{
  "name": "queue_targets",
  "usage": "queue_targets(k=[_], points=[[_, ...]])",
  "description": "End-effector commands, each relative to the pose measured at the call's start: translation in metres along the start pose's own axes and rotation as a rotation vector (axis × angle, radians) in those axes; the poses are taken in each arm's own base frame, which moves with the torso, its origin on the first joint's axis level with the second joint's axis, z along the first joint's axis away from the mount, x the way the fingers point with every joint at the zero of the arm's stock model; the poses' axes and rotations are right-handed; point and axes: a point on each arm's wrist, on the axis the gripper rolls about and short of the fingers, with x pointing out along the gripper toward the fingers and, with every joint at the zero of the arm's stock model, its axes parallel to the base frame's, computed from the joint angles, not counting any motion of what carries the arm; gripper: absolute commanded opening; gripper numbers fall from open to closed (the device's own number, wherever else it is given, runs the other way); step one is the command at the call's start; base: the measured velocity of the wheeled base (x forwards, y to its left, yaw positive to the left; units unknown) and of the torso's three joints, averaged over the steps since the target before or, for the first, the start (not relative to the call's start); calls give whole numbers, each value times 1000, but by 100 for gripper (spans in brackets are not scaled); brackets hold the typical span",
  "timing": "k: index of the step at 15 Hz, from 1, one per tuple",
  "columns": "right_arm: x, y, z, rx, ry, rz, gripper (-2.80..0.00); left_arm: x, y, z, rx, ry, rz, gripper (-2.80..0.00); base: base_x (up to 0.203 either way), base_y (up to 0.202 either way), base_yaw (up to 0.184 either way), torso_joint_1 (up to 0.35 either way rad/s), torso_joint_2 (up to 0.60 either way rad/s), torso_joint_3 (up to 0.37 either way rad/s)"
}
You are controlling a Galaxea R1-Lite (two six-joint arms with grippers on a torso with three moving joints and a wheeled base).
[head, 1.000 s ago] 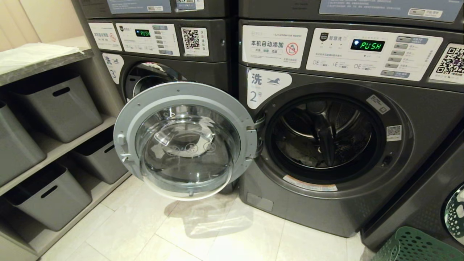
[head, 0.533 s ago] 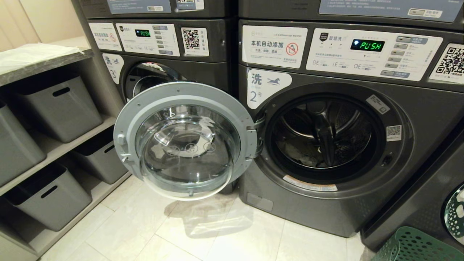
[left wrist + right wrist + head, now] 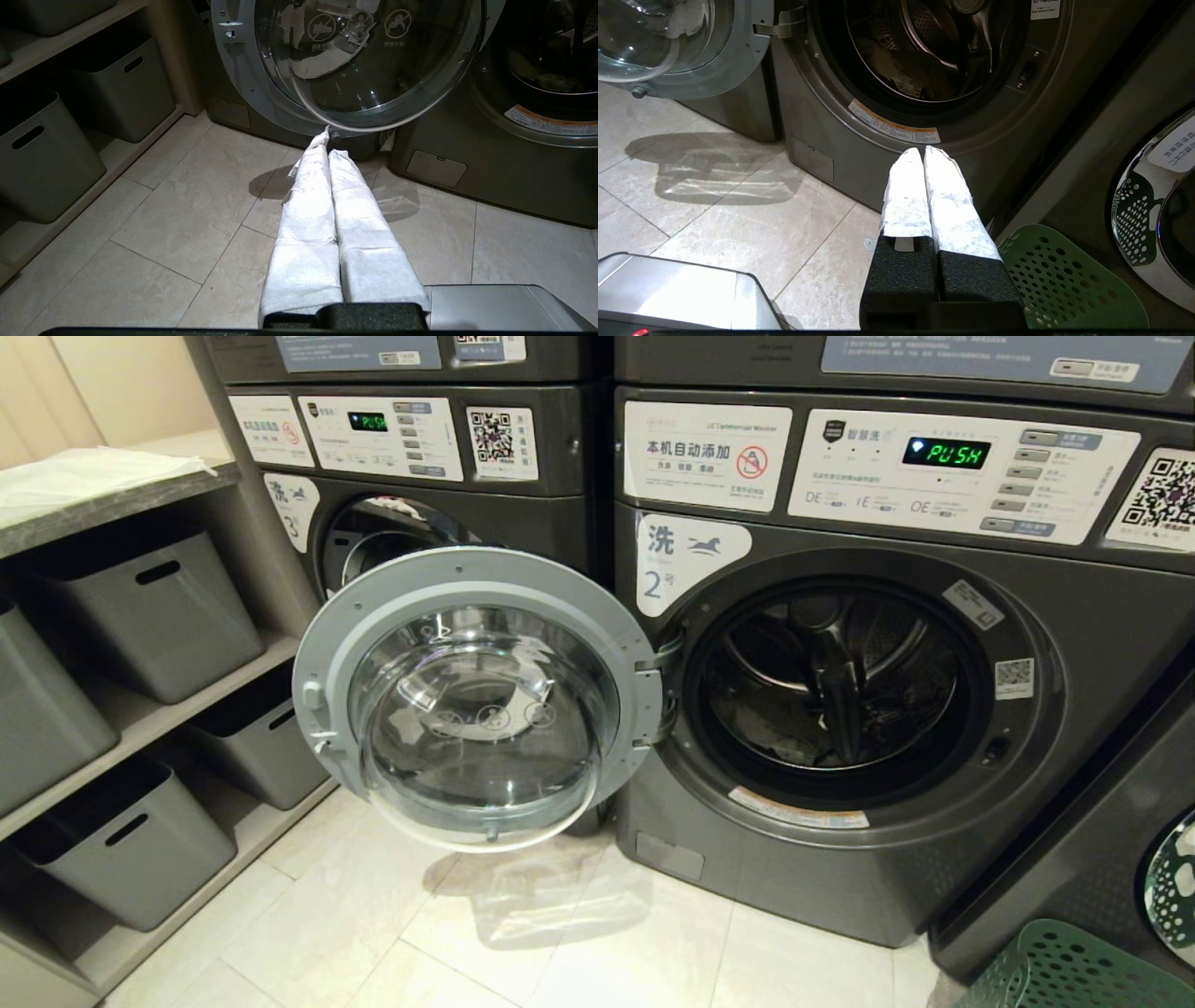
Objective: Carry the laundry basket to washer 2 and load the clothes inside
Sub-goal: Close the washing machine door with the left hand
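- The green laundry basket point(image 3: 1064, 971) is set on the floor at the lower right, before the neighbouring machine.
- Washer 2 point(image 3: 840, 681) is seen open, clothes point(image 3: 901, 79) inside the drum.
- Left tool point(image 3: 329, 144) and right tool point(image 3: 923, 151) are pressed together, empty.

White-wrapped tapering fingers point(image 3: 322, 219), black textured finger bases point(image 3: 941, 280), silver-grey base corner point(image 3: 668, 294)

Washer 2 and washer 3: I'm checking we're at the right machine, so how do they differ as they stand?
Washer 2 has its door swung wide open, baring the drum; washer 3 is largely hidden behind that door. Washer 2 stands nearer, washer 3 further left. Both are dark grey, and both displays read PUSH.
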Motion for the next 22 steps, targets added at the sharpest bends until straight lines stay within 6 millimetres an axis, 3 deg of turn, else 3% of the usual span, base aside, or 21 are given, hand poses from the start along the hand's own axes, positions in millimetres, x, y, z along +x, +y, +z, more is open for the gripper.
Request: queue_targets(k=[1, 3, 5, 7, 9, 12, 14, 17, 22], points=[[0, 0, 0, -1, 4, 2, -280, 0, 0, 0, 1, 1, -1, -280, 0, 0, 0, 0, 0, 0], [0, 0, 0, -2, 3, 3, -280, 0, 0, 0, 2, 2, 0, -280, 0, 0, 0, 0, 0, 0], [0, 0, 0, -1, 4, 1, -280, -4, 0, 15, 15, -29, 9, -280, 0, 0, 0, 0, 0, 0], [0, 0, 0, -1, 4, 3, -280, -8, 0, 54, 36, -26, 12, -280, 0, 0, 0, 0, 0, 0], [0, 0, 0, -1, 4, 2, -280, 9, 1, 108, 42, 40, 26, -280, 0, 0, 0, 0, 0, 0], [0, 0, 0, -1, 4, 1, -280, 86, 3, 195, -10, 157, 75, -280, 0, 0, 0, 0, 0, 0], [0, 0, 0, -1, 4, 1, -280, 160, 7, 225, -75, 244, 118, -280, 0, 0, 0, 0, 0, 0], [0, 0, 0, -1, 4, 1, -280, 257, 20, 237, -153, 308, 154, -280, 0, 0, 0, 0, 0, 0], [0, 0, 0, -1, 4, 3, -280, 330, 58, 223, -251, 299, 48, -280, 0, 0, 0, 0, 0, 0]])
